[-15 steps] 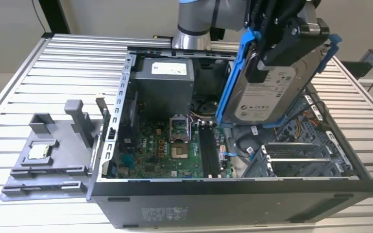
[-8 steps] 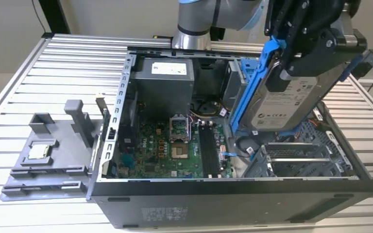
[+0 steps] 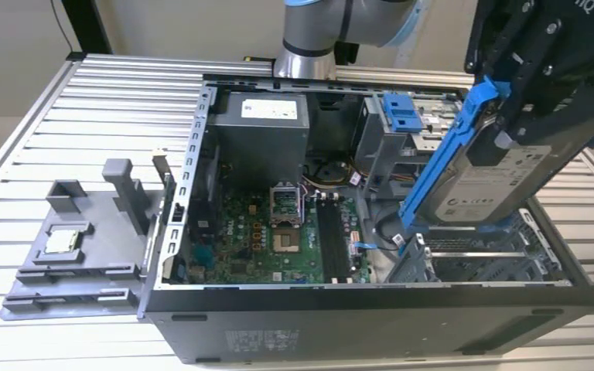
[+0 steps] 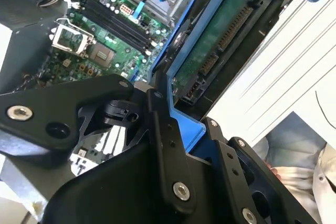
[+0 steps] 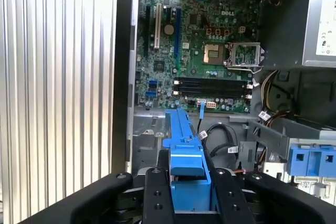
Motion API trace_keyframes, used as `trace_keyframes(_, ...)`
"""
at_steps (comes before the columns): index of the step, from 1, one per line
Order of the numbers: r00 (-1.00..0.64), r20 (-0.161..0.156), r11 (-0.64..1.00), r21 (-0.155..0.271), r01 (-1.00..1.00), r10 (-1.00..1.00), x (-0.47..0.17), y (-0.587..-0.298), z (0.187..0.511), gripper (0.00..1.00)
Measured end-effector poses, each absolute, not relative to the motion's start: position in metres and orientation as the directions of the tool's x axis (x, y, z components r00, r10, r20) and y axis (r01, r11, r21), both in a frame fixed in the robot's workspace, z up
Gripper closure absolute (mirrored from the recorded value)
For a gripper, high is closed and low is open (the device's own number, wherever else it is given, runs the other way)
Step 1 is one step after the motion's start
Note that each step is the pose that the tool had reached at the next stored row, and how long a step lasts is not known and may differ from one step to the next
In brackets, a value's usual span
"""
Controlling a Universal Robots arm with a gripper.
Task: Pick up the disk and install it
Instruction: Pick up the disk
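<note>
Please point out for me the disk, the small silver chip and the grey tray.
disk (image 3: 493,185), exterior view, on its white label.
silver chip (image 3: 65,241), exterior view, on its top face.
grey tray (image 3: 70,290), exterior view, on a bare flat part.

Slatted metal table (image 3: 121,93), two items.
Open PC case (image 3: 380,313) on its side; grey plastic fixture (image 3: 80,263) (low tray w/ upright posts) just beside it, exterior view's left.

Blue-framed silver disk (image 3: 493,182), tilted, held aloft
</note>
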State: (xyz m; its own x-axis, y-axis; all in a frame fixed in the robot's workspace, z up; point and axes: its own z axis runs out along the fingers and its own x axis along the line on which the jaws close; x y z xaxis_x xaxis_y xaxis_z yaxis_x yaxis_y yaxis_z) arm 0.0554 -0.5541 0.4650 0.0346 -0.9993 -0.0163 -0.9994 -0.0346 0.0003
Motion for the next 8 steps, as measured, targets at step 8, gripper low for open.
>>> trace_keyframes(8,0.034,-0.016,-0.034,0.000,-0.999,-0.999,0.074,-0.563,0.465,1.00)
